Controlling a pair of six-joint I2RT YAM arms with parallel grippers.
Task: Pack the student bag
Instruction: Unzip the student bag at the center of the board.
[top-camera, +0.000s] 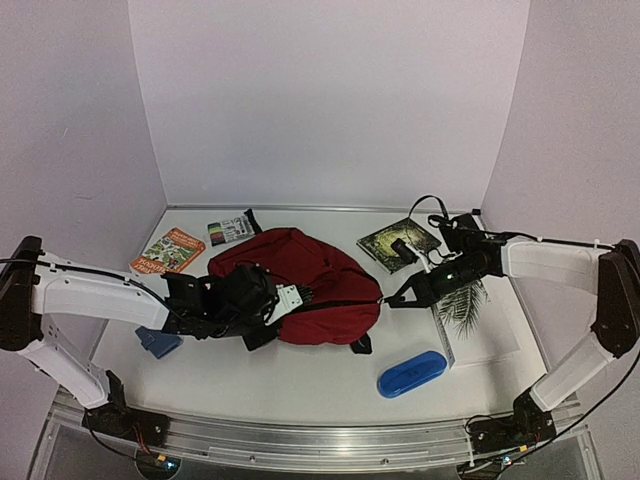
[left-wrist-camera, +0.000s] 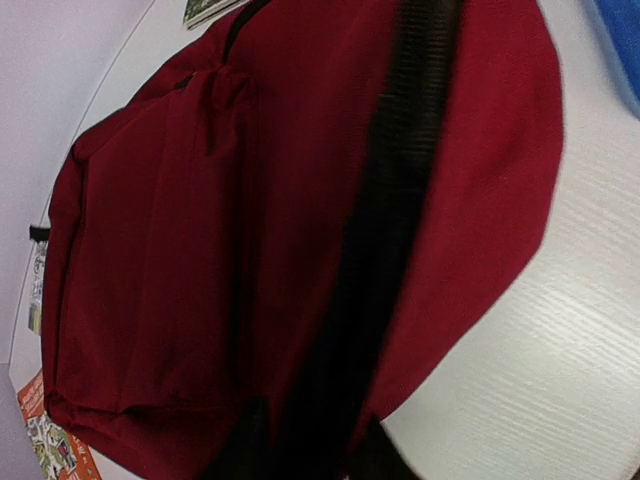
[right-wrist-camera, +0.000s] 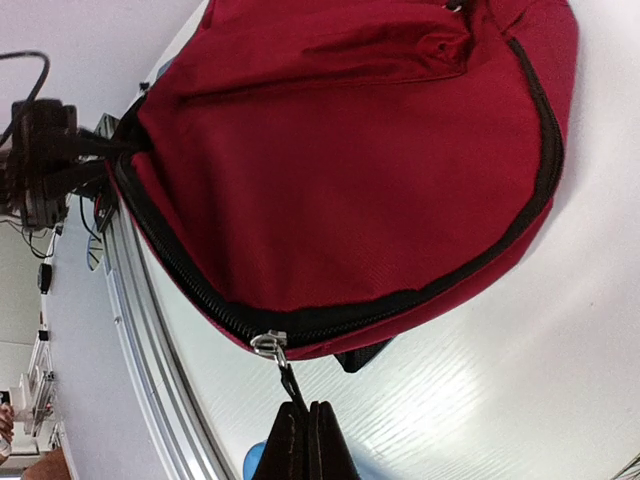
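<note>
Student bag (top-camera: 310, 268) — a dark red soft fabric backpack with black straps — is set at the middle of the counter (top-camera: 300, 388). Its black zip pull (right-wrist-camera: 289, 385) is pinched in the fully closed right pincer (right-wrist-camera: 307, 408). The left pincer (top-camera: 285, 300), at the bag's left end, cannot be judged open or closed. If left unanchored, the bag could be dragged toward the counter's right edge rather than unzipped, or the pull lost.

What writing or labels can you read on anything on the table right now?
Nothing is legible.
Orange book: cover print too small.
Striped pack: print too small.
Dark green book: cover too blurred.
Student bag: no label visible.
Blue case: no marking visible.
</note>
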